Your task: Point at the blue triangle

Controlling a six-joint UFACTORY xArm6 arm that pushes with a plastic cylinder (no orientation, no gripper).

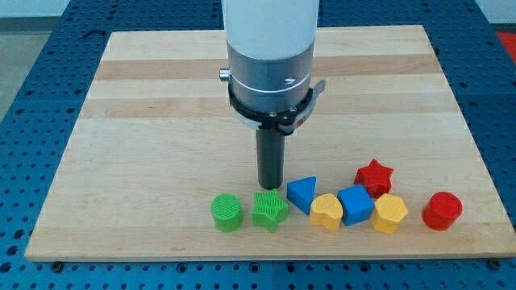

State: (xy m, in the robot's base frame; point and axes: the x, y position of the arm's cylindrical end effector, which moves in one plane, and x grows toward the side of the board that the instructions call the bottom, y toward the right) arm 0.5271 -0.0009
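The blue triangle (301, 193) lies near the view's bottom, in a row of blocks on the wooden board (161, 121). My tip (270, 188) stands just left of the blue triangle, a small gap apart, and right above the green star (269, 210). A green cylinder (227, 213) lies left of the star. A yellow heart (326, 212) touches the triangle's lower right. A blue cube (355, 205) sits right of the heart.
A red star (374, 176) lies above the blue cube, a yellow hexagon (389, 213) to its right, and a red cylinder (442, 211) farthest right. The board's bottom edge runs close below the row. The arm's wide body hangs over the board's middle.
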